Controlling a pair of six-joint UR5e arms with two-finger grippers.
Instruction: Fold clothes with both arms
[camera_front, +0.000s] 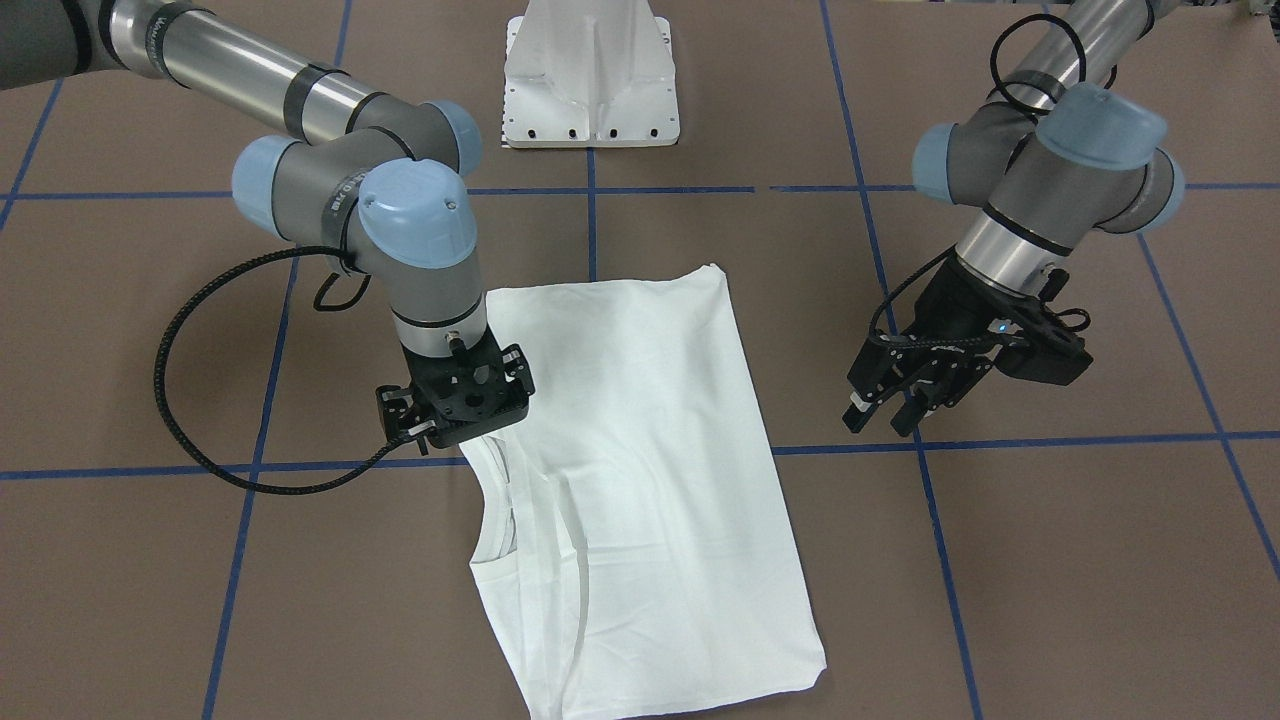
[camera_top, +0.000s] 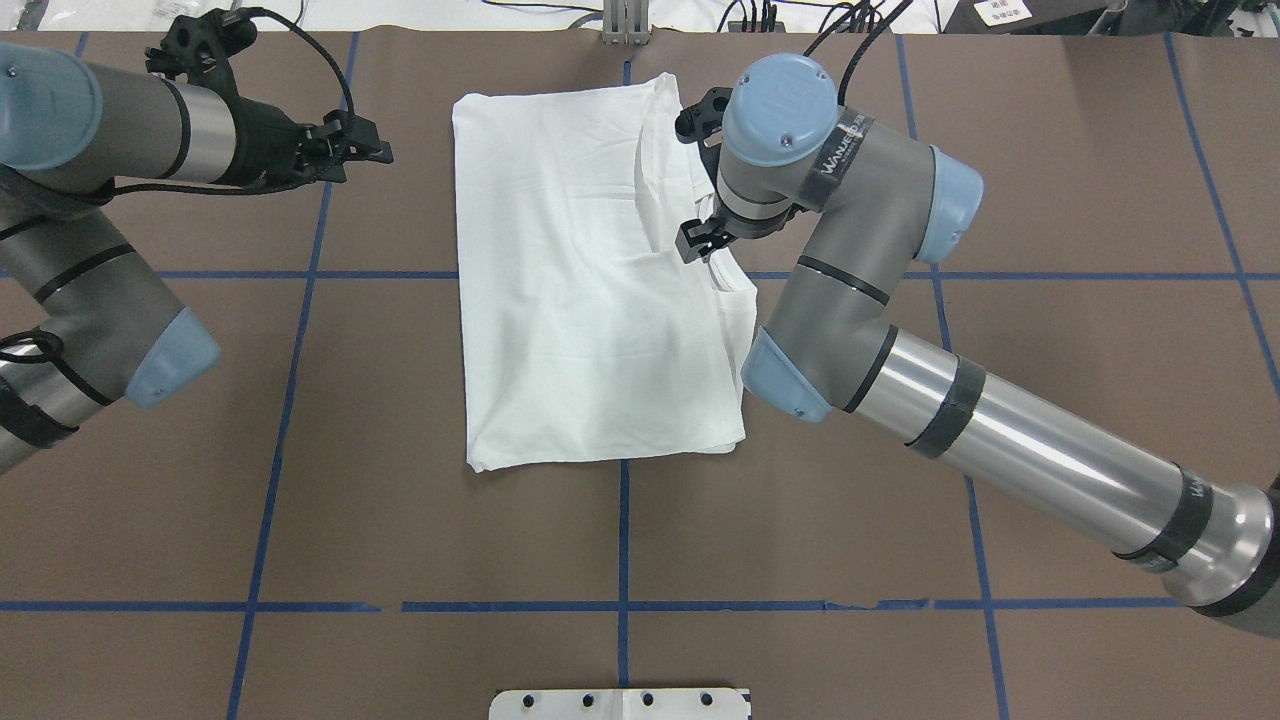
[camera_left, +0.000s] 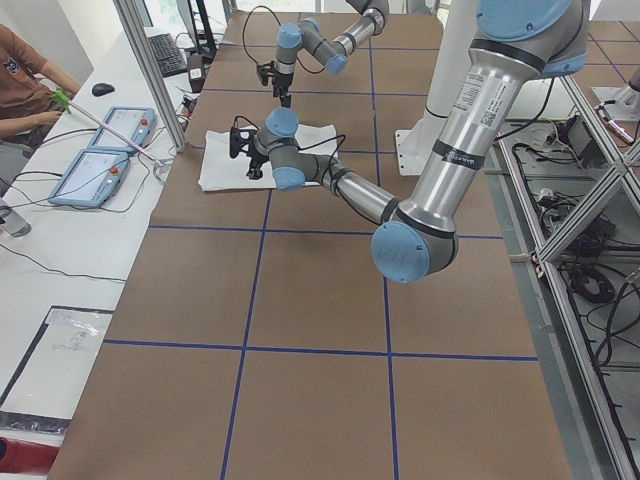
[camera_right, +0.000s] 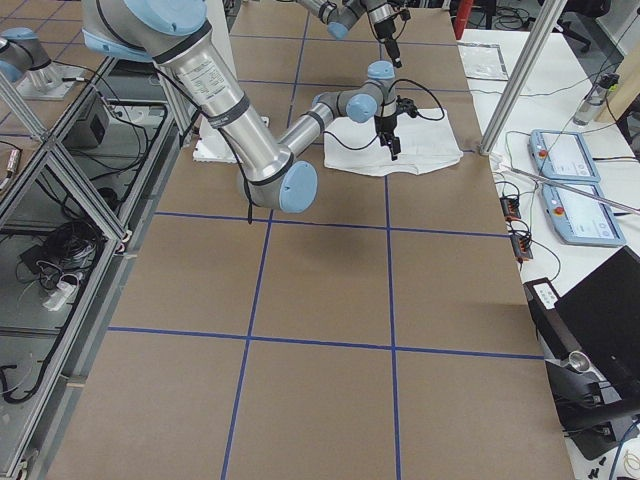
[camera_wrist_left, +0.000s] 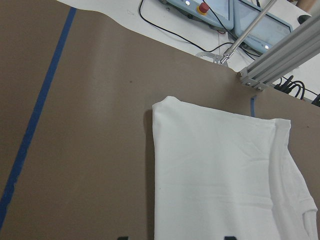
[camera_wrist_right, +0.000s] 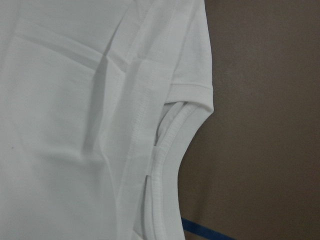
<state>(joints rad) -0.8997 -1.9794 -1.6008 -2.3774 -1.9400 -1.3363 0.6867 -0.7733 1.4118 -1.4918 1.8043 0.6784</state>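
White T-shirt (camera_front: 640, 450) lies flat mid-surface (camera_front: 1050, 560), sleeves already tucked in, narrow rectangle — cross fold, I judge, already done. My right tool (camera_front: 455, 405) hovers at collar (camera_front: 497, 505) edge — fingers spread. Left tool (camera_front: 885, 418) spread, empty, well apart from shirt.

Soft matt white cloth T-shirt (camera_front: 640, 430)

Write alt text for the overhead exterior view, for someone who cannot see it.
A white T-shirt, folded into a tall rectangle, lies flat on a brown table gridded with blue tape. The right arm's claw points down over the shirt's right edge near the collar, while the left arm's claw hangs off to the shirt's left, clear of the cloth.
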